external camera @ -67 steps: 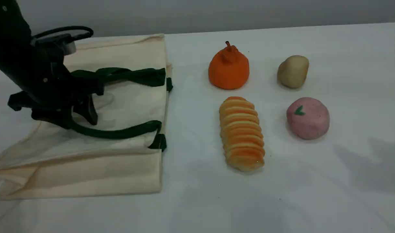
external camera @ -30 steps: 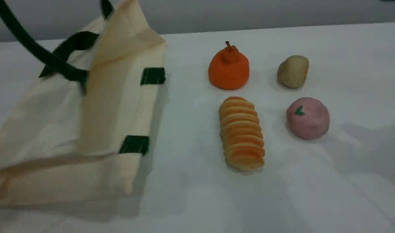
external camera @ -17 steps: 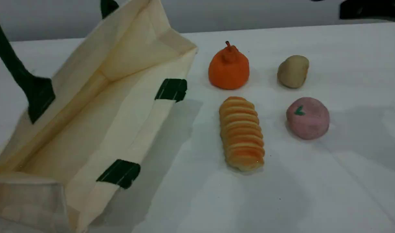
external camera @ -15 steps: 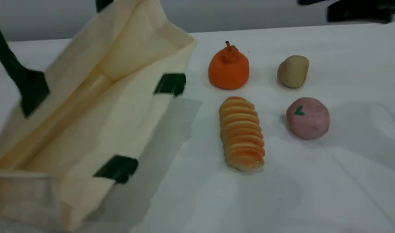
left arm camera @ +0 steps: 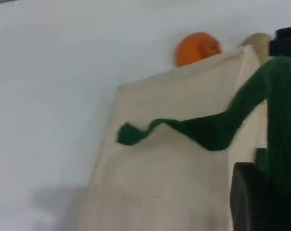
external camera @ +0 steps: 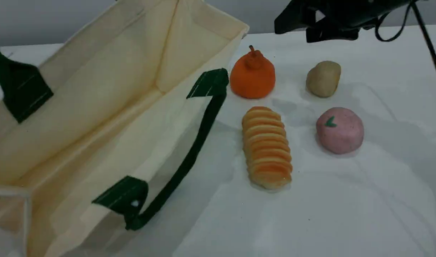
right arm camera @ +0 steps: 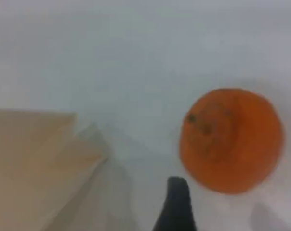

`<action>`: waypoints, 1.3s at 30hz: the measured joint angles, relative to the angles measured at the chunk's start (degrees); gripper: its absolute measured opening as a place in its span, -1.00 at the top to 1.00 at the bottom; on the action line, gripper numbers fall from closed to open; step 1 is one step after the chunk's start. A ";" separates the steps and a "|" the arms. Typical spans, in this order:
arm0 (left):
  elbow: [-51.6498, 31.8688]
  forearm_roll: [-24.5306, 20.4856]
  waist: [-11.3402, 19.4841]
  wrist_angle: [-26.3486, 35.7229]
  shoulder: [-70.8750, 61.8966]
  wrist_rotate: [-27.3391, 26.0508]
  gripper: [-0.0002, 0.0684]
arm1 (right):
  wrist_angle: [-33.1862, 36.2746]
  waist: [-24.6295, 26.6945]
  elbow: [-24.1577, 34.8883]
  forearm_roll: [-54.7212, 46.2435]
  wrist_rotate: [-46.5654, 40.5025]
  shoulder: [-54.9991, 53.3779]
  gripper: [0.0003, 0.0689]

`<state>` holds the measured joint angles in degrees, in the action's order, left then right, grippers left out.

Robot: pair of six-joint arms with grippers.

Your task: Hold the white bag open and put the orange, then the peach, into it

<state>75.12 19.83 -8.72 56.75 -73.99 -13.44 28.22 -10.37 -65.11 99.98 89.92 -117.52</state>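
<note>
While the left gripper (left arm camera: 261, 195) clamps the dark green rope handle (left arm camera: 280, 110), holding the cream canvas bag (external camera: 107, 89) agape, the wide-open right gripper (external camera: 303, 26) hovers off to the right of the knobbly bright orange fruit (external camera: 252, 76) sitting just beside its mouth; I'd move it left while lowering it, straddling the fruit's widest part.

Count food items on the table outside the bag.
4: bumpy orange fruit nearest the cream canvas bag, tan potato-like lump right of it, ridged orange-yellow loaf and dusty-pink peach in the nearer row.
</note>
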 joint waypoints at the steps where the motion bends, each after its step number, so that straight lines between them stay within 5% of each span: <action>1: 0.00 -0.96 0.00 0.13 0.00 0.56 0.82 | -0.12 0.00 -0.77 0.00 0.00 -0.70 -0.55; 14: 0.00 -7.78 0.00 1.56 -0.05 4.06 0.82 | 0.55 -4.30 -5.64 -0.06 0.07 -6.76 -0.55; 34: -0.05 -6.12 0.00 1.50 -0.05 3.69 0.82 | -2.82 -6.95 -12.83 -0.03 0.07 -15.78 -0.55; 39: -0.05 -6.12 0.00 1.50 -0.05 3.69 0.82 | -2.90 -8.10 -13.59 0.06 0.07 -15.78 -0.38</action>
<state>75.07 13.72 -8.72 58.25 -74.04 -9.75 25.32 -18.48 -78.70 100.04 89.99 -133.30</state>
